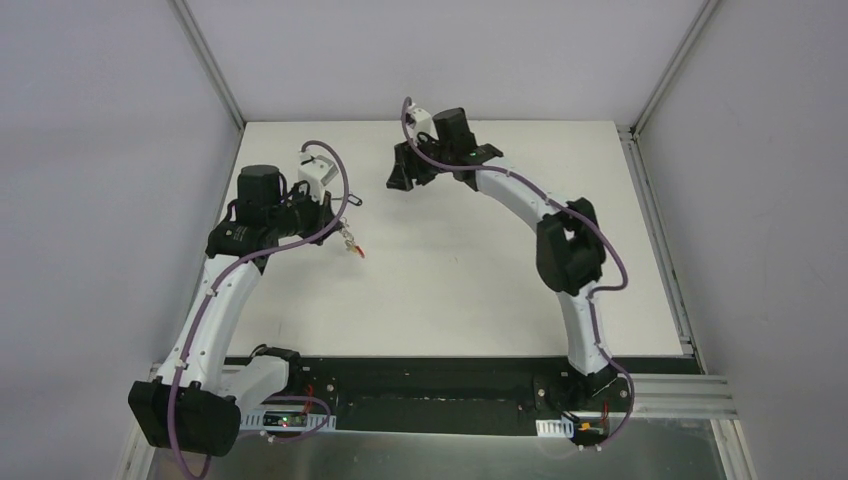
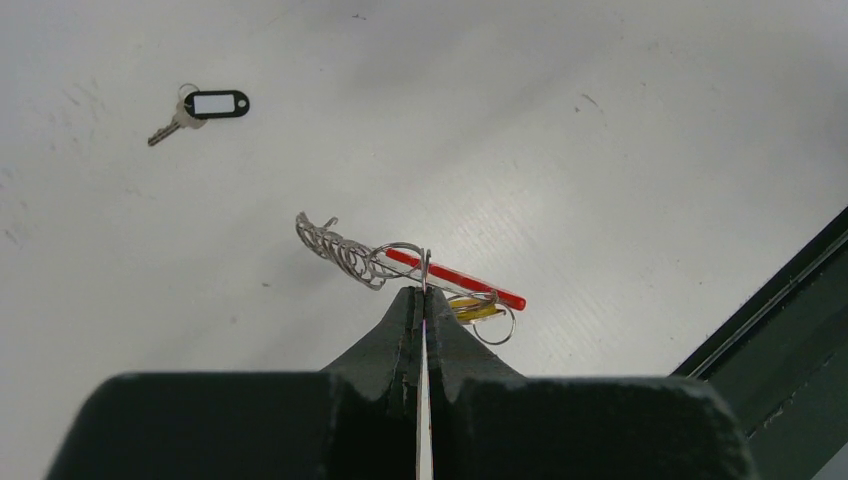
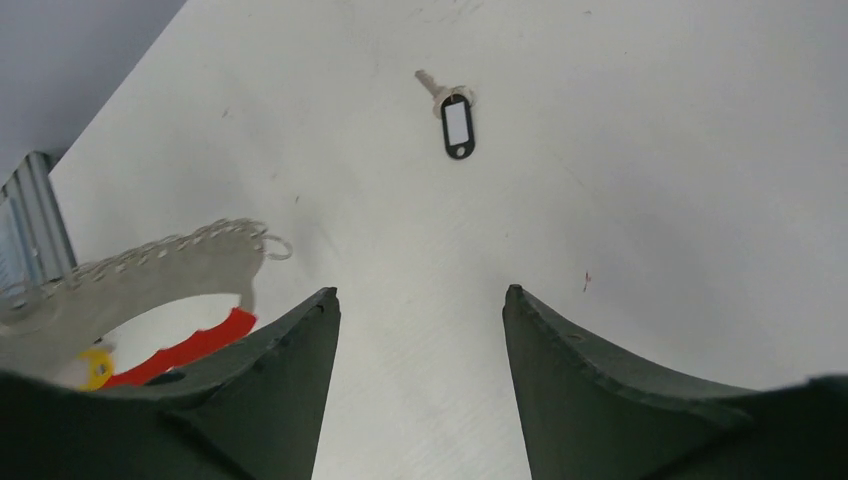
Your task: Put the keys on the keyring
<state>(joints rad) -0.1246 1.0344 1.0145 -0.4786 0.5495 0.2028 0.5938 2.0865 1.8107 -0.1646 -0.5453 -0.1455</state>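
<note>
At the tips of the left gripper (image 2: 424, 292), pressed tight together, one keyring (image 2: 455, 279) hung by a thin wire ring, up off the table (image 2: 620, 120). The left arm bent in over the table. The right arm reached far out, and the right gripper (image 3: 420, 292) pointed slightly down with its fingers apart, holding nothing. One key (image 3: 456, 128) lay flat on the table ahead of those fingers, the keyring close on their left.

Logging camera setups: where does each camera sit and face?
Top external: above and behind the robot, looking down at the table; left arm and right arm show.
Left wrist: arm-mounted, looks down past the shut left tool gripping the keyring.
Right wrist: arm-mounted, looks down through the open right tool.
Both wrist views share the key.
</note>
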